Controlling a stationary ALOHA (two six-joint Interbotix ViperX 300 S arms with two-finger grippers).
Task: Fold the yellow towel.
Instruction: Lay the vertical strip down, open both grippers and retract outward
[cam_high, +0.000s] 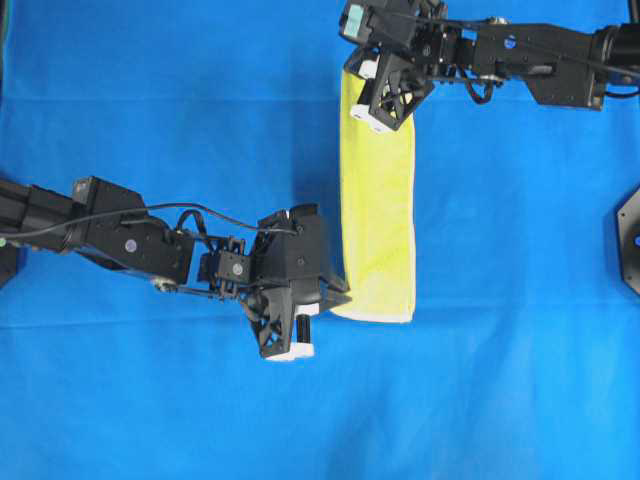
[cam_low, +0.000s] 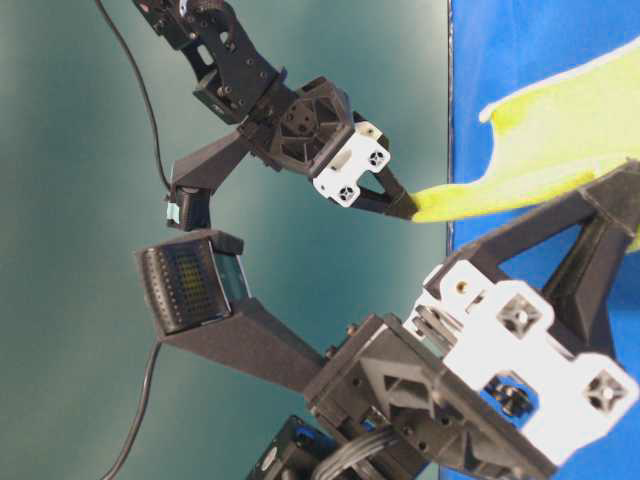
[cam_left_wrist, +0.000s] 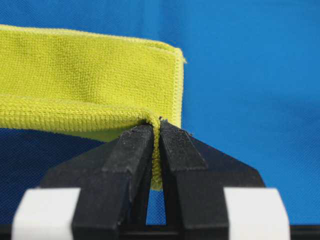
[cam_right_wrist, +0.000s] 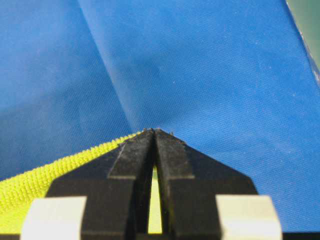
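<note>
Currently the yellow towel (cam_high: 378, 200) lies as a strip from 12 to 6 o'clock on the blue sheet (cam_high: 150, 100). Left gripper (cam_high: 338, 296) and right gripper (cam_high: 368, 95) each pinch one end. Risk: uneven travel skews the fold; thin bites may slip.

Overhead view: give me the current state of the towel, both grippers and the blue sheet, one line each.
yellow towel: folded into a long narrow strip, pinched at both ends.
left gripper: shut on the towel's near corner.
right gripper: shut on the towel's far end.
blue cloth: spread flat under everything, faint creases.
</note>
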